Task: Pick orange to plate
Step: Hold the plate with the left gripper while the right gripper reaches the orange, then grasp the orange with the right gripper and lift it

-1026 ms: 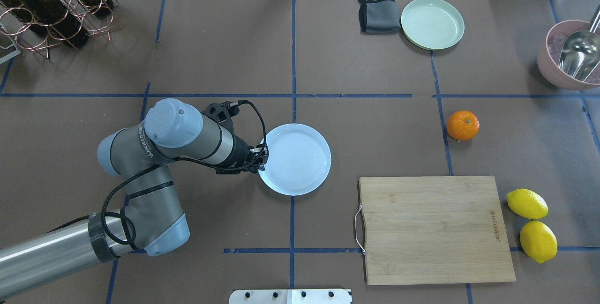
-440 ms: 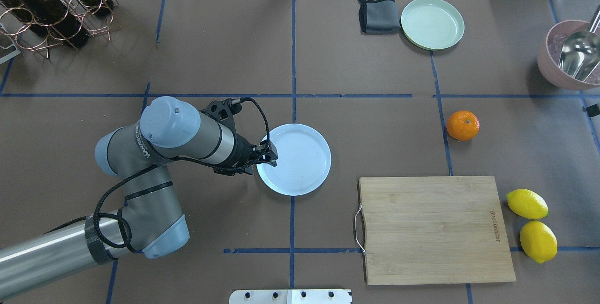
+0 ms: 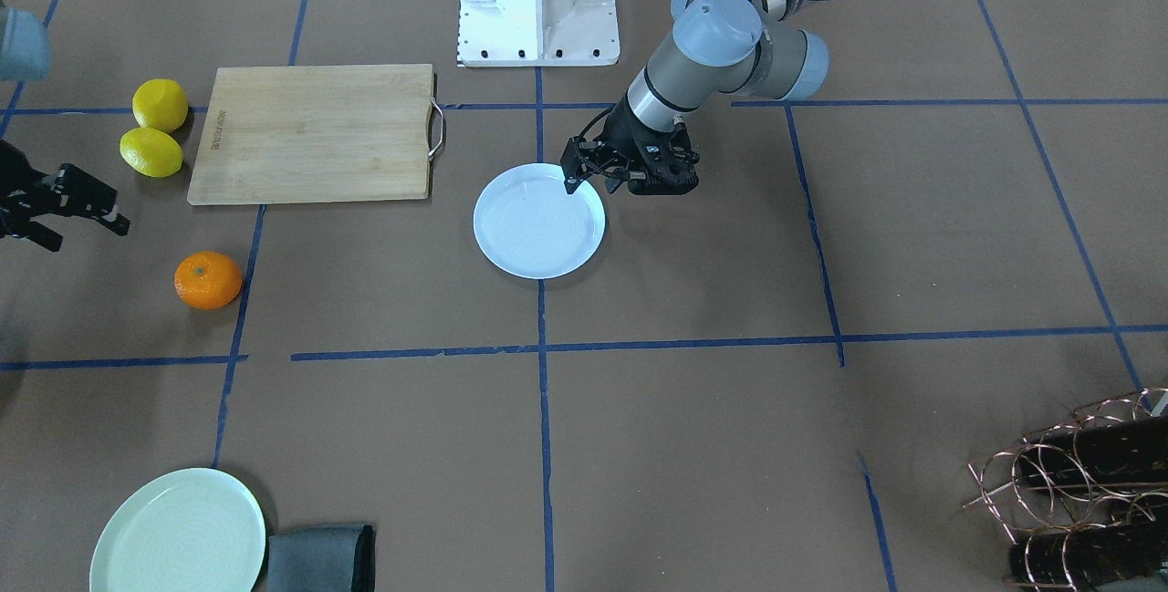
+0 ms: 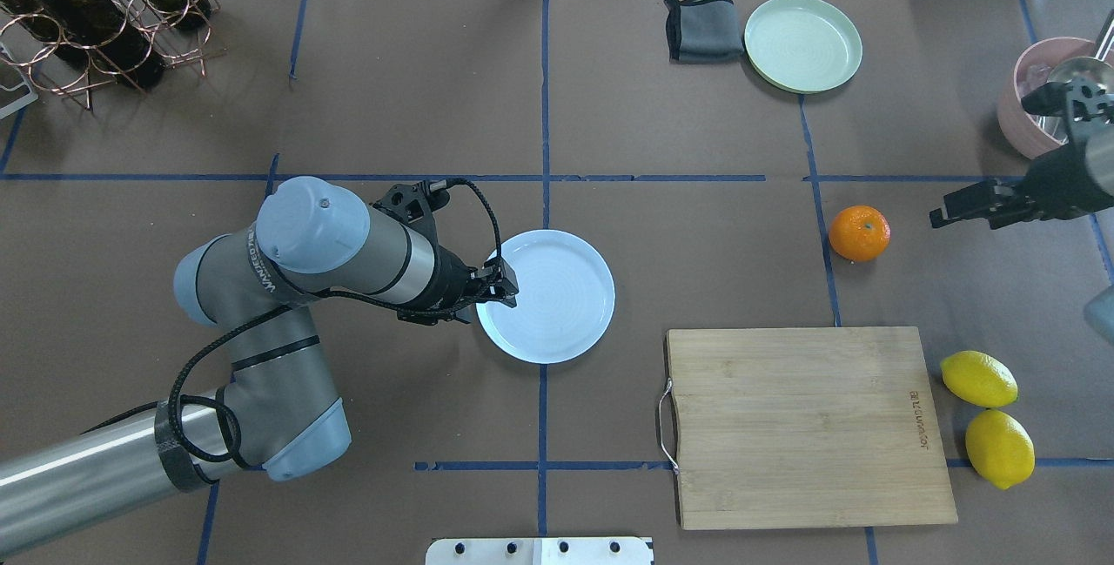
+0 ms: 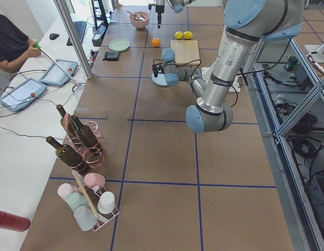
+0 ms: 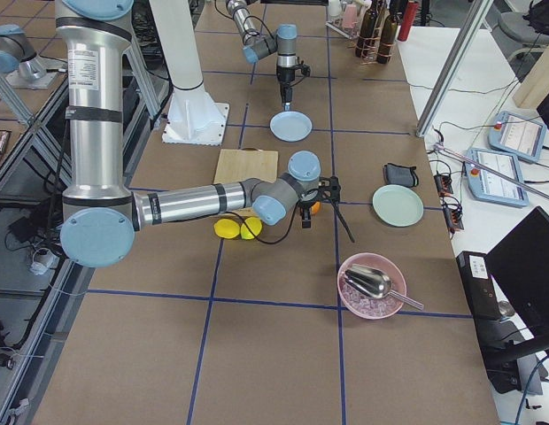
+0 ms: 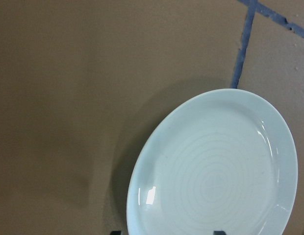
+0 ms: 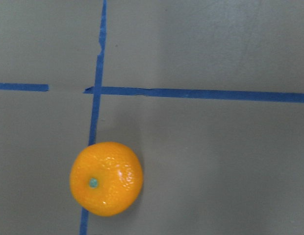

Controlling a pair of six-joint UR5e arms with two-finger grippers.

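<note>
The orange (image 4: 859, 233) lies alone on the brown table right of centre, also seen in the front view (image 3: 208, 280) and low left in the right wrist view (image 8: 106, 178). The pale bluish-white plate (image 4: 557, 308) lies flat and bare at the table's middle (image 3: 538, 232). My left gripper (image 4: 506, 288) hovers open over the plate's left rim; the left wrist view shows the plate (image 7: 215, 181) just beyond two spread tips. My right gripper (image 4: 944, 215) hangs open above the table a little right of the orange, not touching it (image 3: 100, 225).
A wooden cutting board (image 4: 805, 426) lies near the front, with two lemons (image 4: 979, 378) at its right. A mint-green plate (image 4: 802, 43) and grey cloth (image 4: 701, 25) sit at the back. A pink bowl (image 4: 1027, 125) is far right, a wine rack (image 4: 96, 8) far left.
My right arm has come into the overhead view from the right, toward the orange. The left gripper rose slightly and opened, staying over the plate's left rim. Plate and orange stayed put.
</note>
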